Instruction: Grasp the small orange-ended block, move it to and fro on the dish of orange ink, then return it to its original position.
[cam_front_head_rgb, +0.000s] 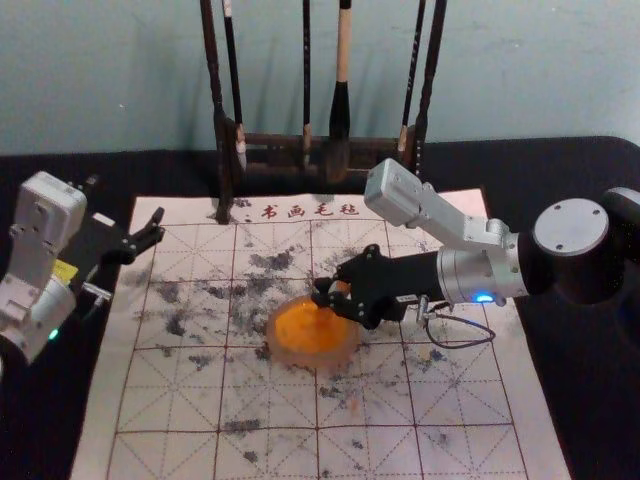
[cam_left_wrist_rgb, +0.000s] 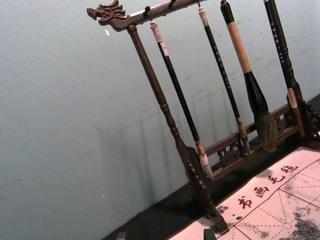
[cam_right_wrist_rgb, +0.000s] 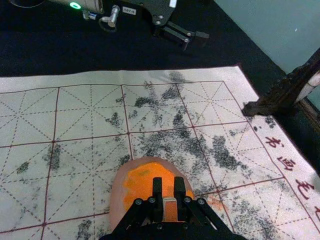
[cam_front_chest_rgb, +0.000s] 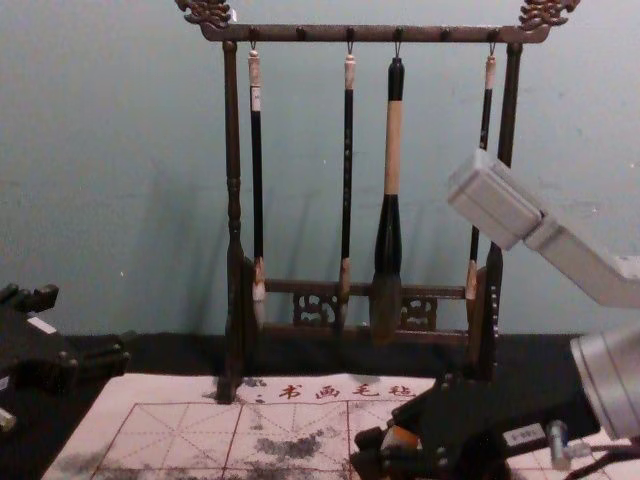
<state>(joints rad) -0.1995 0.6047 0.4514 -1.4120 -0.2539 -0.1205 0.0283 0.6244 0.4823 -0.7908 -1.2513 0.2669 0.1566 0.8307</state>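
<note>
In the head view my right gripper (cam_front_head_rgb: 326, 291) is over the upper right edge of the dish of orange ink (cam_front_head_rgb: 310, 333). The right wrist view has the right gripper (cam_right_wrist_rgb: 169, 186) shut on the small block (cam_right_wrist_rgb: 170, 209), which looks orange with a pale edge, above the ink dish (cam_right_wrist_rgb: 117, 202). Whether the block's lower end touches the ink is hidden. A bit of the block (cam_front_chest_rgb: 403, 437) shows between the fingers in the chest view. Off at the left, my left gripper (cam_front_head_rgb: 126, 208) stays idle and open; its fingertips edge into the left wrist view, left gripper (cam_left_wrist_rgb: 165, 235).
A dark wooden rack (cam_front_chest_rgb: 232, 200) with several hanging brushes stands behind the ink-smudged gridded mat (cam_front_head_rgb: 170, 400). One rack foot (cam_front_head_rgb: 224, 205) rests on the mat's back edge. Black cloth (cam_front_head_rgb: 50, 420) surrounds the mat.
</note>
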